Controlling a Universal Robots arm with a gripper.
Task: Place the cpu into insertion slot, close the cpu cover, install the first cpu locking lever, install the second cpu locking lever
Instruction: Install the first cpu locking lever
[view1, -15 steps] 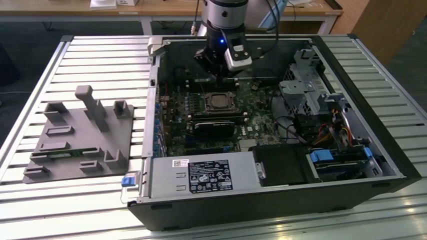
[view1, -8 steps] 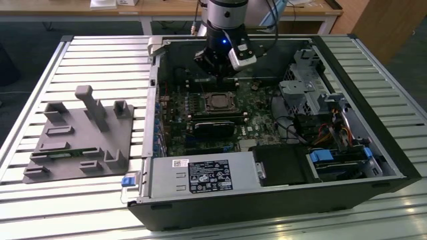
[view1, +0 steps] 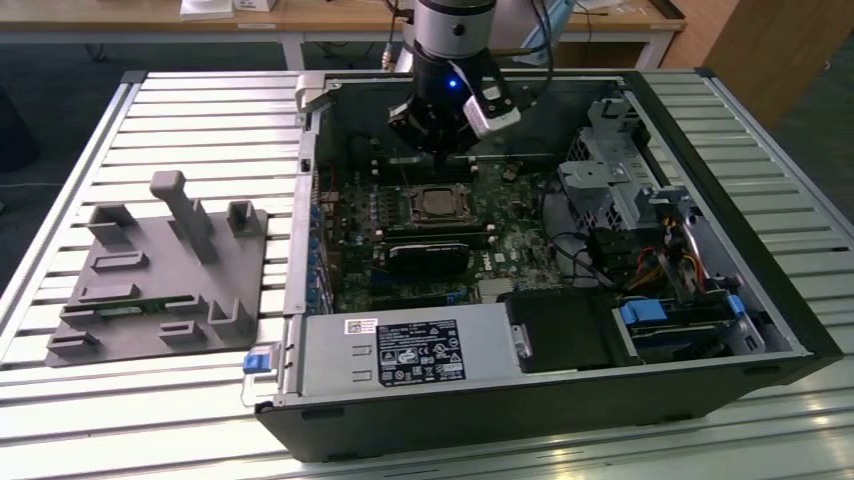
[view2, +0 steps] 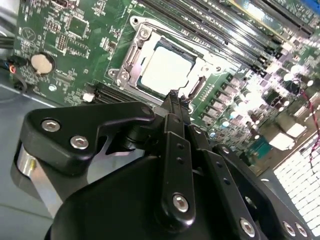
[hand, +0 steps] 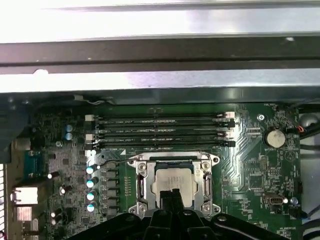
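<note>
Two fingers (view2: 175, 120), which we see drawn narrowly together on nothing, hang near the cpu (view2: 165, 67) seated in the insertion slot (hand: 141, 184).

Room lies open above the cpu (hand: 172, 181), memory slots (hand: 165, 131) just beside

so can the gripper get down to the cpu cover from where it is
Probably yes: the gripper hangs just above the cpu cover with nothing between them; the memory slots lie to one side.

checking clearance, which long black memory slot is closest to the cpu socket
The black memory slot directly beside the silvery-rimmed square socket; the others lie beyond it.
</note>
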